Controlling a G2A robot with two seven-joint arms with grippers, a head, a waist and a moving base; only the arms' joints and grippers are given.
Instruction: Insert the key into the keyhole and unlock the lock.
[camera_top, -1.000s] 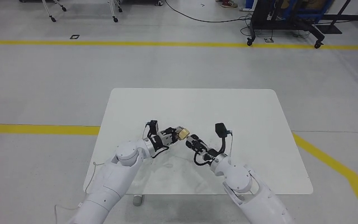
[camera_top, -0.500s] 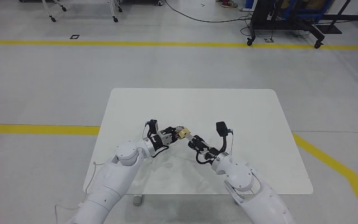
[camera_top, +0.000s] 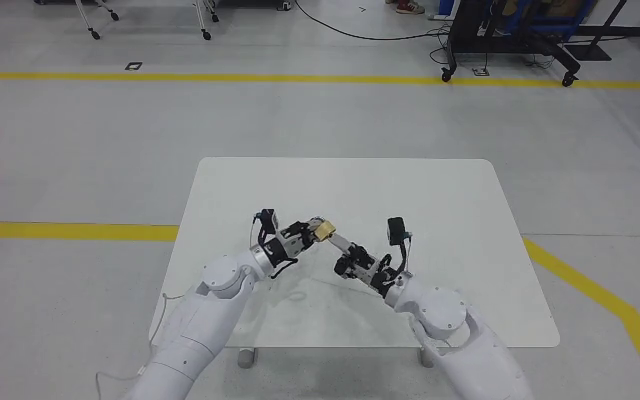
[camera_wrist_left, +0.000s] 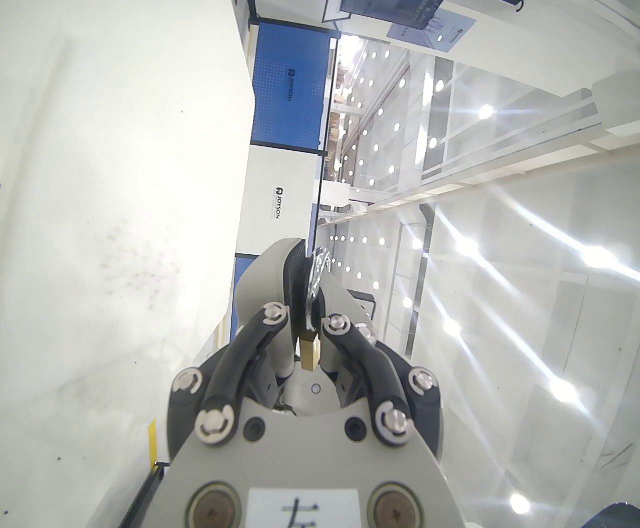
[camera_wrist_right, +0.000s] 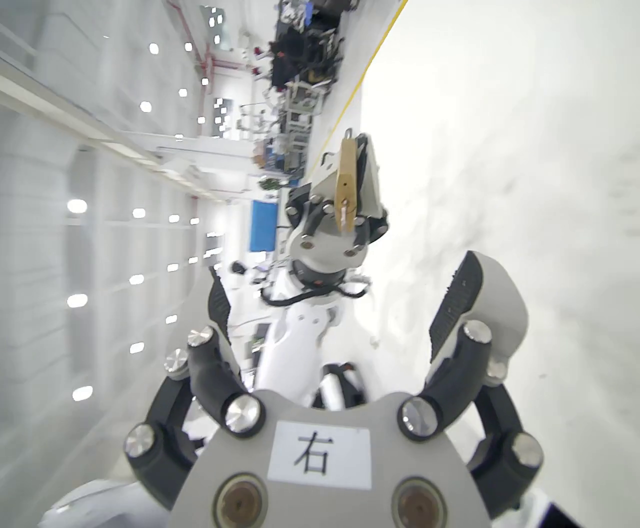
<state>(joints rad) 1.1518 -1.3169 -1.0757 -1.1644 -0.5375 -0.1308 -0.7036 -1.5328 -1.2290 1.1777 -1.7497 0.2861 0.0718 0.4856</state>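
Left of centre in the top view, the left gripper is raised over the white table with its fingers pressed together on a small brass lock. The left wrist view shows the brass body lying towards the palm and the silver loop out between the fingertips. In the right wrist view a small silvery piece sits at the lock's palm-side end. It may be the key, but that cannot be told.

Just right of the lock, near it and not touching it, the right gripper has its fingers spread wide with nothing between them. It points at the lock.

Several things could go wrong from here:

- **Lock turning in the grip:** The lock is pinched by its broad flat faces, so a sideways push from the right gripper could twist it in the grip or knock it out onto the table.
- **Little room at the keyhole end:** That end seems to sit close to the left palm, so the right fingers could bump the left gripper before they get a grip.
- **A poor grip on the key:** If the silvery piece is the key, closing on it off-centre could bend it or pull it out instead of turning it.
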